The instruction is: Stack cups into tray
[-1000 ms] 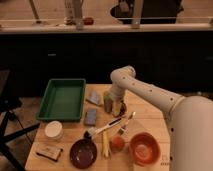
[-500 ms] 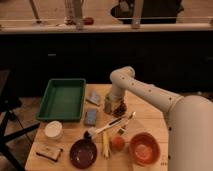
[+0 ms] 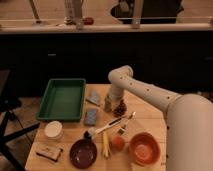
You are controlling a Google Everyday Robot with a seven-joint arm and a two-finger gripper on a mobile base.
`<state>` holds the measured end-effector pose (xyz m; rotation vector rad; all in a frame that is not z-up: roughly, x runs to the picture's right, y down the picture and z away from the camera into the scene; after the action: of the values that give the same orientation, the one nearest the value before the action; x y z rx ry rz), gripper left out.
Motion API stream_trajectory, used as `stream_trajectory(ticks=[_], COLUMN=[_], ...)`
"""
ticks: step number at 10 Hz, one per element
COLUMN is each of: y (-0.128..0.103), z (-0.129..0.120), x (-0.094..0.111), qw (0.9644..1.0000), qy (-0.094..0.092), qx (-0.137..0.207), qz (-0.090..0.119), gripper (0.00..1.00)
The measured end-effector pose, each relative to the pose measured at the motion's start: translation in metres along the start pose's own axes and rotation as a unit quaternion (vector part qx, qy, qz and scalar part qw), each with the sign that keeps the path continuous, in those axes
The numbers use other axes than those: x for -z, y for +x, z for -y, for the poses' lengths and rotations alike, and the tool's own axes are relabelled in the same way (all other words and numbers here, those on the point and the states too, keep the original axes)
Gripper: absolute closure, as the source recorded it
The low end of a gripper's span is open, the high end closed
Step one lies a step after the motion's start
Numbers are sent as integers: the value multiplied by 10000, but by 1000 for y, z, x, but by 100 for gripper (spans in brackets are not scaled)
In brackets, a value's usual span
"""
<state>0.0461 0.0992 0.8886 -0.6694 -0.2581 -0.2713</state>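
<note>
On the left half of the wooden table [image 3: 145, 116] sits the green tray [image 3: 62, 99], its hollow bare, sloping sides up and long side running away from me, so it is ready to take whatever is dropped in. I can see no small green cup standing free on the table; if one is involved now, it would be down where the arm ends, just right of the tray and past the blue-grey sponges [image 3: 93, 106], and I judge the arm is there to fetch it. The gripper [image 3: 108, 104] hangs low over that spot, touching or nearly touching the tabletop (whether it is spread, closed or clamped on anything I cannot tell from here). Beside it lies a dark pinecone-like thing [image 3: 120, 108]. Nearer me are the distractors: a white cup [image 3: 53, 130] below the tray, a maroon bowl [image 3: 83, 152], an orange bowl [image 3: 144, 148], a brush [image 3: 107, 127] lying slantwise between them. By my reckoning nothing is stacked yet.
</note>
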Motion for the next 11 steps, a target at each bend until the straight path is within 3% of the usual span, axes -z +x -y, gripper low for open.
stream_trajectory(ticks=[6, 11], y=[-21, -40], z=[11, 35], x=[26, 55], qw=[9968, 9881], qy=[145, 273], qx=[756, 1481], qz=[-228, -304], gripper=[100, 100])
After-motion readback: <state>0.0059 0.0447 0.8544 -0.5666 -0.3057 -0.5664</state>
